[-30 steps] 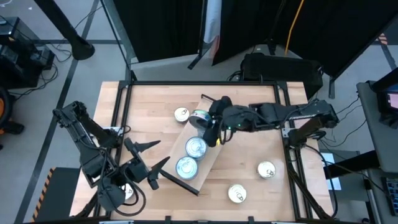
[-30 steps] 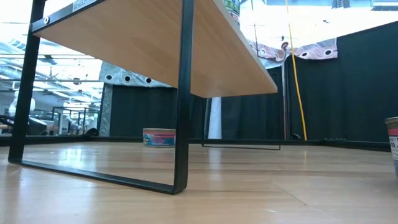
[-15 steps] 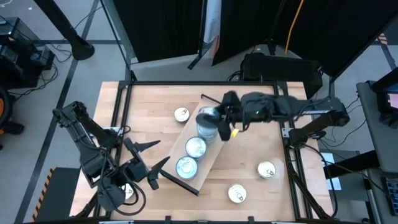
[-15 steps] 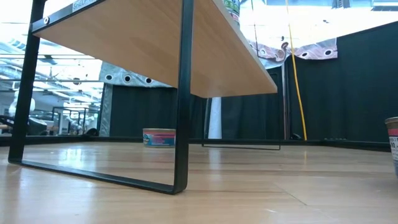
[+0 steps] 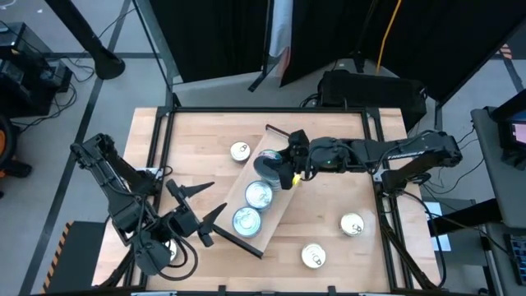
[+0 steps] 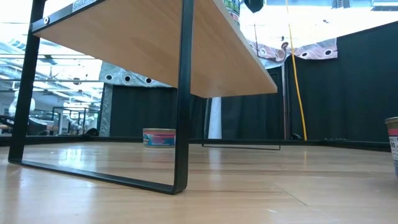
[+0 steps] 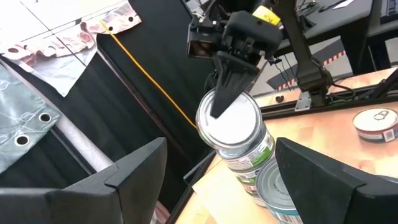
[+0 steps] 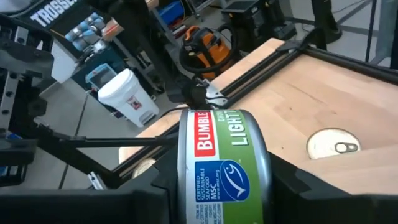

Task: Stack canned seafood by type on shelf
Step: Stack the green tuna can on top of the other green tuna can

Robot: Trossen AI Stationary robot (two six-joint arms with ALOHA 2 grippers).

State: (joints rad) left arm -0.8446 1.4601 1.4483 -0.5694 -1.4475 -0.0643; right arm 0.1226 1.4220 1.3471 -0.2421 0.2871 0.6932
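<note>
The shelf point(image 5: 278, 205) is a light board lying slantwise mid-table, raised on dark legs point(image 6: 181, 124). Two blue-topped tins point(image 5: 259, 195) point(image 5: 246, 220) sit on it. My right gripper point(image 5: 278, 167) is over the shelf's far end, shut on a green-labelled tin point(image 8: 221, 165) with a plain silver face up point(image 7: 231, 122). Whether that tin rests on the tin below point(image 7: 254, 167) I cannot tell. Pull-tab tins lie loose on the table point(image 5: 239, 150) point(image 5: 352, 224) point(image 5: 313, 256). My left gripper point(image 5: 215, 199) hovers open near the shelf's near end. My right gripper pinches the green-labelled tin between its two fingers across its flat faces. One finger point(image 7: 221, 99) lies on the silver upper face point(image 7: 239, 124); the other is hidden under the tin. The fingers come slanting down from the table's right. The tin sits slightly tilted.
One tin point(image 6: 159, 137) stands on the table beyond the shelf, and another point(image 6: 392, 144) shows at the low view's right edge. A dark frame point(image 5: 378, 164) borders the tabletop. Bare wood lies right of the shelf point(image 5: 329, 197).
My right gripper, still holding the tin, stayed over the shelf's far end, sinking a little. Its wrist rolled, and it now dips into the top of the low view. The left arm kept still.
</note>
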